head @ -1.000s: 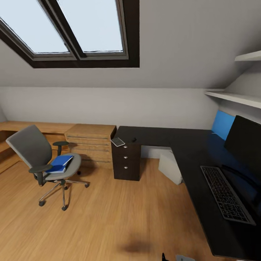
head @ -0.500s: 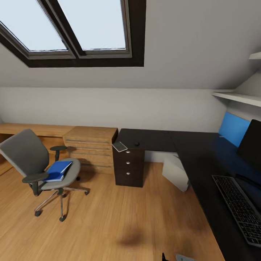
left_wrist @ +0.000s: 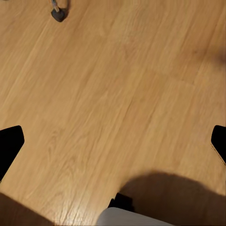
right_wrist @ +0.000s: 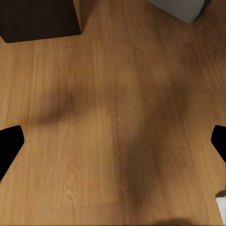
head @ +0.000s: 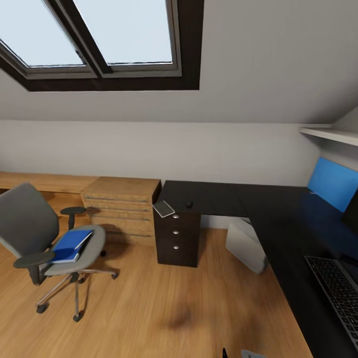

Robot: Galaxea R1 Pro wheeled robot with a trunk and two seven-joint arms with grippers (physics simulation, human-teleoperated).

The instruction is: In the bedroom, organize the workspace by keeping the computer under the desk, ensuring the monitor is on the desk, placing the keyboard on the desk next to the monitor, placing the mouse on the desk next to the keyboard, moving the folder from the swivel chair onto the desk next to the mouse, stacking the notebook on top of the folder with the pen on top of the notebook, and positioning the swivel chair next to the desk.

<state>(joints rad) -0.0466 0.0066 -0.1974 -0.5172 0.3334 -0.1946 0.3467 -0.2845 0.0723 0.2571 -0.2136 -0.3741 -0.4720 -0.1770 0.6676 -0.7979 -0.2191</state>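
Across the right and centre of the head view runs the dark L-shaped table [head: 278, 209], with the pale computer [head: 244, 244] on the floor beneath it and the keyboard [head: 338, 291] at the lower right edge. At lower left stands the swivel chair [head: 35, 233], and on its seat lies the blue folder [head: 69, 244]; something blue and white sits under it, perhaps the notebook, though I cannot be sure. My left gripper [left_wrist: 113, 146] and right gripper [right_wrist: 113, 146] hang spread wide over bare wooden floor [head: 149, 308], each holding nothing. To do this well I should roll squarely up to the seat before reaching, then come down on the folder's near edge.
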